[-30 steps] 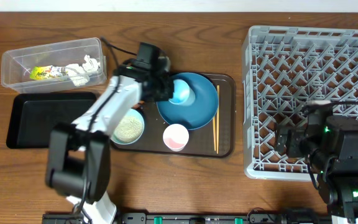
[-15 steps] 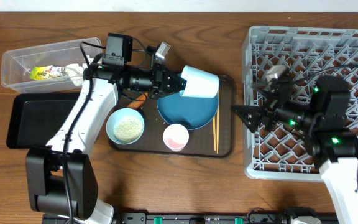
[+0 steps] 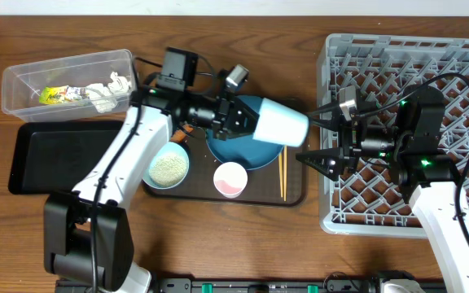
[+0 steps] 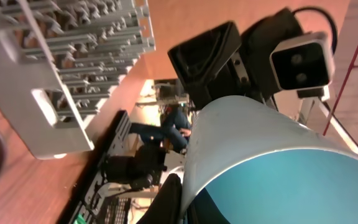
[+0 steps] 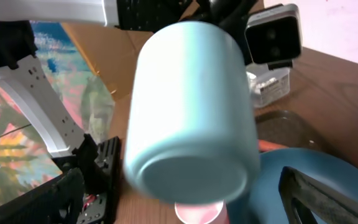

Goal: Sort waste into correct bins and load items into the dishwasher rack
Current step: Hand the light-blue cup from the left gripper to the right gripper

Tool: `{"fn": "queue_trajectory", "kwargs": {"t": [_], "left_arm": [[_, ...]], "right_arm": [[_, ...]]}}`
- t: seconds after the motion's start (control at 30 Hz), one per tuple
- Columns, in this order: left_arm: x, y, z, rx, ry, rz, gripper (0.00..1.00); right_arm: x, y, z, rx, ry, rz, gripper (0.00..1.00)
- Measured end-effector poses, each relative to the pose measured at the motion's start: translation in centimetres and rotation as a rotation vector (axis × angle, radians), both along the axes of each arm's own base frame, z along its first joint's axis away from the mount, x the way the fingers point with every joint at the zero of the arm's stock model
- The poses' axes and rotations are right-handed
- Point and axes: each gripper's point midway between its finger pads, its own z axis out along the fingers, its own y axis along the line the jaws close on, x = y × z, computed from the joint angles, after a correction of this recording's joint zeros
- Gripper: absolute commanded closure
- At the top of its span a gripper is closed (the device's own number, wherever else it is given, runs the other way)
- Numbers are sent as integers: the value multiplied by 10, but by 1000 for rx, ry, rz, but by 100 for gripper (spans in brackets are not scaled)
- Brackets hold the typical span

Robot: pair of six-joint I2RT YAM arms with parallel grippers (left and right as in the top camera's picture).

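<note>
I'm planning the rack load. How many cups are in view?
2. The light-blue cup is held aloft by the left gripper, over the blue dish's right edge. The pink cup stands on the brown tray beside that dish. None appears hidden.
</note>
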Motion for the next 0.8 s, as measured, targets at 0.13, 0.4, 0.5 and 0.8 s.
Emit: {"fn": "queue_trajectory", "kwargs": {"t": [0.13,0.4,0.5,0.8], "left_arm": [[-10,-12,-2,10,0,-34,94],[-17,-23,-7,41,-10,-53,94],[-16,-23,-9,52,-14,-47,94],[-15,-23,-10,59,-16,-42,94]], "right_arm": [[0,0,0,0,-3,0,4],[0,0,0,1,-3,2,15],[0,0,0,1,-2,2,19],[-1,0,1,3,4,4,19]]}}
